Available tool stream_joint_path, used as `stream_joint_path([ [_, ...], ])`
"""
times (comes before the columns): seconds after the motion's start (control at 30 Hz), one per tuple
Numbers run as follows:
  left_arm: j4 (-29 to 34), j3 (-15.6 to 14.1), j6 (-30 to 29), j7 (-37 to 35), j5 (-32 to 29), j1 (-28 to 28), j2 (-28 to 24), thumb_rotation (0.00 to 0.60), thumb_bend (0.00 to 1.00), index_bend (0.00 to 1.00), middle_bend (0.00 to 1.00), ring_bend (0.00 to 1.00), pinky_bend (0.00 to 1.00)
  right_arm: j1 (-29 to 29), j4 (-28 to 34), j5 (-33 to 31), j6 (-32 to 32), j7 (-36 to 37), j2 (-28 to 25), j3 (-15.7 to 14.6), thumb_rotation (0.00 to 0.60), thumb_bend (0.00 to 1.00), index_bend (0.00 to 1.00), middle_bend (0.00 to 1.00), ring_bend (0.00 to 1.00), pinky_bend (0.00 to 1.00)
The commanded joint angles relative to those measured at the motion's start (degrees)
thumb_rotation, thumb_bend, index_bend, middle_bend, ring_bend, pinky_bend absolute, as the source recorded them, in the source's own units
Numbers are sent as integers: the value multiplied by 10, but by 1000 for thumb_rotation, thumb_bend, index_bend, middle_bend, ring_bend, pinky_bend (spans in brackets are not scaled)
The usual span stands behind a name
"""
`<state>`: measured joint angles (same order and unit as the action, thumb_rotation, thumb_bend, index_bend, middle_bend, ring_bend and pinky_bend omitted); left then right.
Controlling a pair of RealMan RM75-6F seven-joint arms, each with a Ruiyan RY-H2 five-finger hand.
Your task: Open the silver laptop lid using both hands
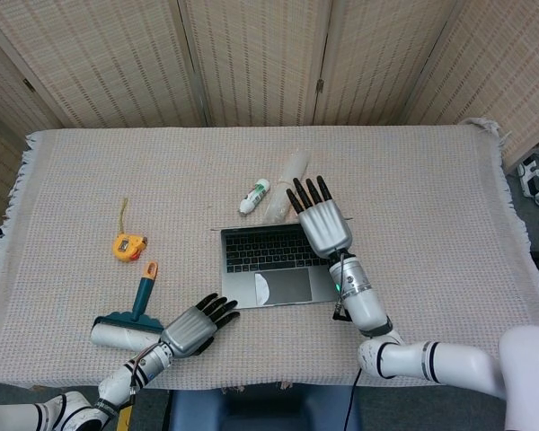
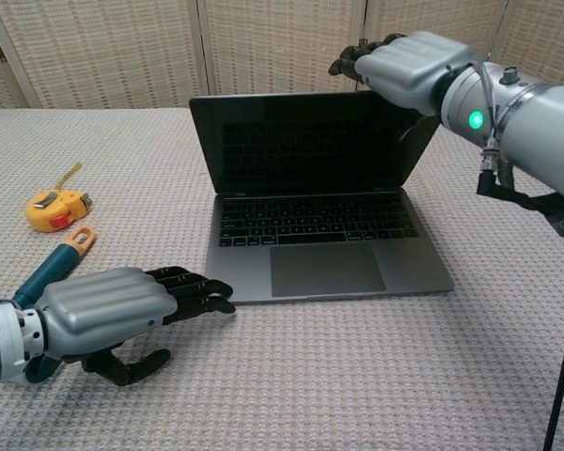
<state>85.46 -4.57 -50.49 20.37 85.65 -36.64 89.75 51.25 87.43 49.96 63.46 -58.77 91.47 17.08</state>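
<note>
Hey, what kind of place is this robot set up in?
Probably an indoor lab or test room, not a home: a table covered with a woven cloth, folding screens walling it off, and unrelated props, a tape measure and a lint roller, beside the laptop.

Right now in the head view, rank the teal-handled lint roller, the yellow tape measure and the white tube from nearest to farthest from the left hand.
From the left hand:
1. Teal-handled lint roller, just to its left.
2. Yellow tape measure, farther up-left.
3. White tube, beyond the silver laptop.
</note>
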Motion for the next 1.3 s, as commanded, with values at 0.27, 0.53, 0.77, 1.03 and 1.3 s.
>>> stream_joint_path([
  [0.27,5,0,-2,5,-1,0,-2,600,658,30,14,3,0,32,-39,-41,-9,9,1,22,600,577,0,0,0,0],
  [0.53,7,-1,-2,10,-2,-1,-3,600,658,30,14,3,0,50,-73,-78,-10,10,4,27,600,577,0,0,0,0],
  [0.77,10,-2,-5,13,-2,0,-4,600,657,30,14,3,0,65,-100,-102,-11,13,3,34,600,577,0,0,0,0],
  [1.03,12,-2,-6,16,-3,1,-5,600,657,31,14,3,0,81,-135,-134,-12,10,7,41,600,577,0,0,0,0],
  [1.3,12,-2,-6,18,-5,1,-5,600,657,31,14,3,0,94,-171,-163,-15,8,13,46,600,577,0,0,0,0],
])
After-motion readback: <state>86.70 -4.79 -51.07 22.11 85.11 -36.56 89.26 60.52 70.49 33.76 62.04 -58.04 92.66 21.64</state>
